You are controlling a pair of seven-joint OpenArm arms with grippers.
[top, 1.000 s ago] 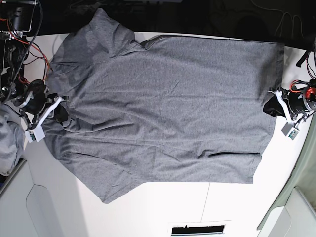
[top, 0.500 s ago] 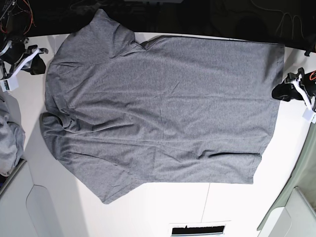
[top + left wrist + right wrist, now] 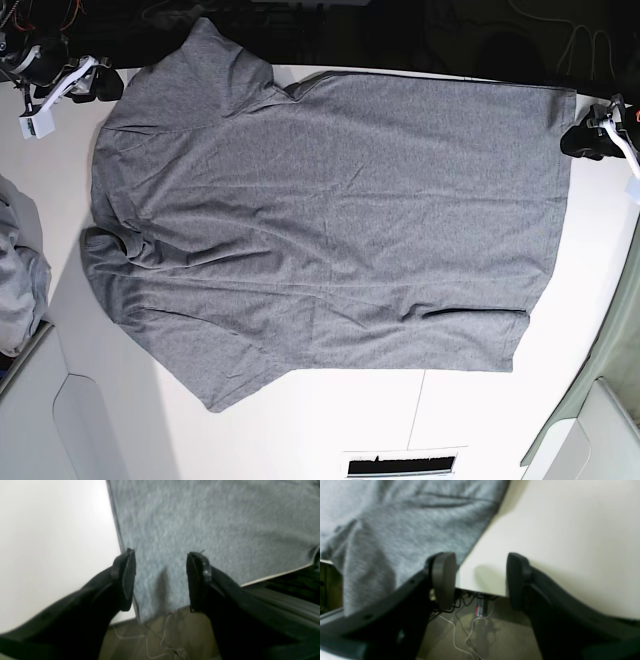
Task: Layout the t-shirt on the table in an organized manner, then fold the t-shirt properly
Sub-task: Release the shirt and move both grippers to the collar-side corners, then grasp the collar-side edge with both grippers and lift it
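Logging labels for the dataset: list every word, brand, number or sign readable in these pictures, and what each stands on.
None can be read.
The t-shirt: plain grey, no print or visible tag.
The table: bare white, no markings.
The left hand and right hand: black fingers, no lettering.
White tabs by each hand in the base view: too small to show any text.

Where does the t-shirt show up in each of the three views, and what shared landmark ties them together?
Base: the t-shirt fills the centre, spread flat.
Left wrist: upper right, hem corner by the left gripper.
Right wrist: upper left, beside the right gripper.
Shared landmark: the white table, its far edge where the cloth overhangs.
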